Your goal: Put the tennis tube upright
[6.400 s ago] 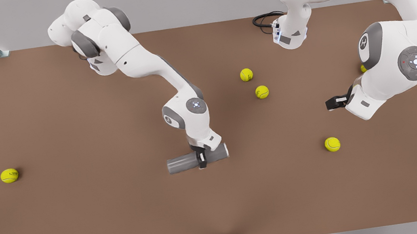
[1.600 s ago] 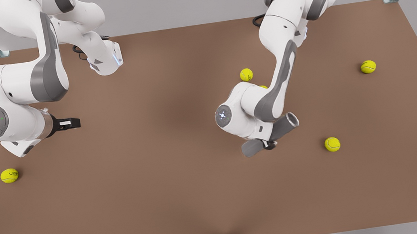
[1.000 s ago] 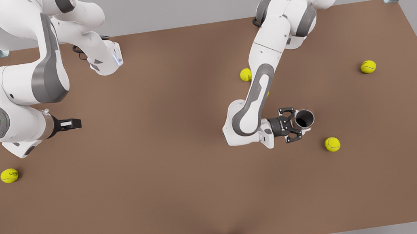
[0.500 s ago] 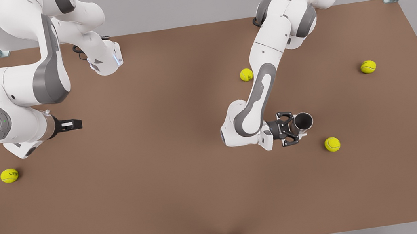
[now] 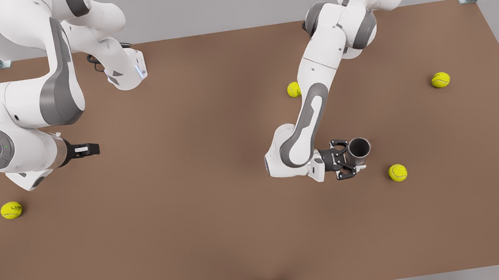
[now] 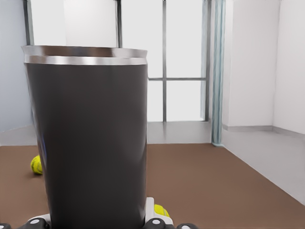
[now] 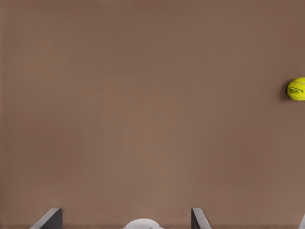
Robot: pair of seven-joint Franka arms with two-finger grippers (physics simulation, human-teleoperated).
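The tennis tube (image 5: 359, 148) is a dark-grey cylinder with a silvery rim. It stands upright at the front view's right-centre, its open mouth facing up. My left gripper (image 5: 354, 160) is shut on the tube low on its side. In the left wrist view the tennis tube (image 6: 88, 143) rises straight up between the fingers. My right gripper (image 5: 85, 150) waits above the table at the front view's left. It is open, and its fingers (image 7: 50, 218) stand wide apart over bare table.
Yellow-green tennis balls lie on the brown table (image 5: 193, 226): one near the tube (image 5: 397, 172), one behind the left arm (image 5: 293, 90), one far right (image 5: 440, 80), one far left (image 5: 11, 210). The right wrist view shows a ball (image 7: 296, 88).
The tube lay flat in the right gripper, then hung tilted in the left one, and now stands upright. Over the last second it sank slightly with the left gripper. The right arm barely moved.
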